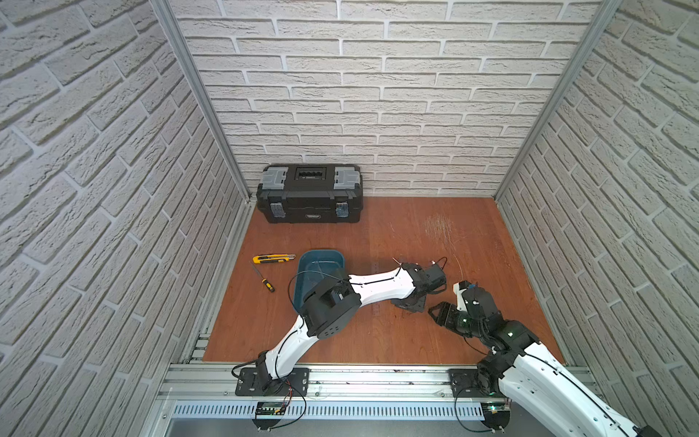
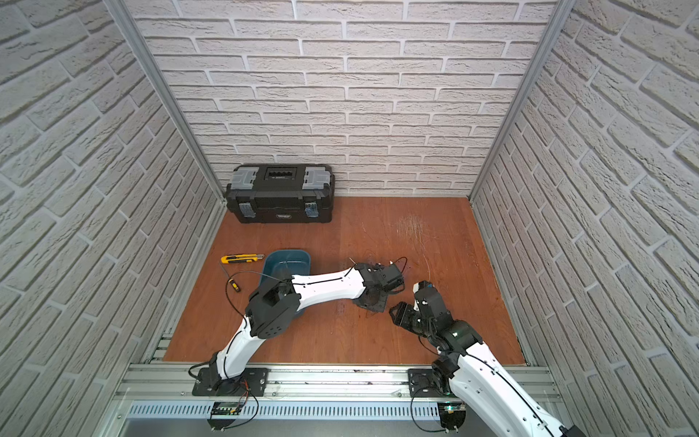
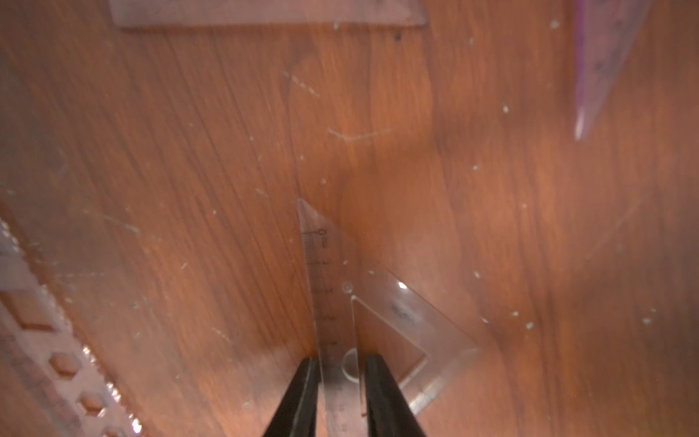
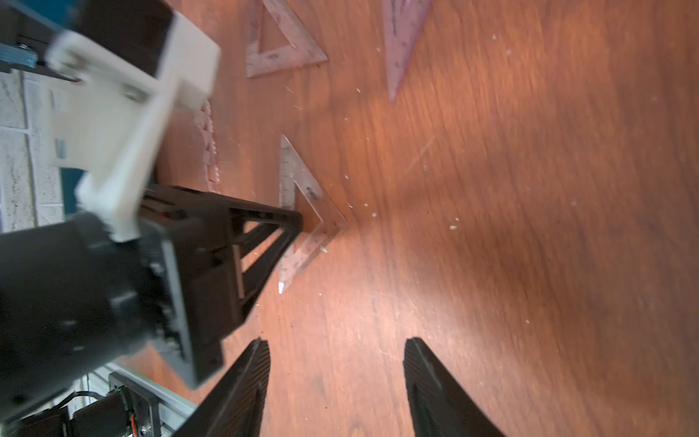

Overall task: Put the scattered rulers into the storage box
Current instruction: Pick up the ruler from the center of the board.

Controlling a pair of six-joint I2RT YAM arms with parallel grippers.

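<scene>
The bench [image 1: 378, 340] is reddish wood, scratched and flecked with pale specks; a black toolbox [image 1: 309, 193] stands at 11 o'clock against the back wall; a yellow utility knife [image 1: 273, 258] and a thin screwdriver [image 1: 263, 279] lie at 9 o'clock, just beside the teal storage box [image 1: 302, 272]; the wrist views show a clear set square [image 4: 286, 178], a second set square [image 4: 283, 62], a purple-tinted triangle [image 4: 401, 41] and a straight ruler [image 3: 264, 13] flat on the wood.

Three see-through triangular rulers [image 4: 283, 60] were in sight, one of them purple-tinted; there was one pale strip ruler [image 3: 45, 340] with cut-out shapes; one blue tub [image 1: 301, 280]; one black toolbox [image 1: 310, 196]; one yellow knife [image 1: 273, 258]; one thin screwdriver [image 1: 263, 279]; two robot arms [image 1: 378, 283].
</scene>
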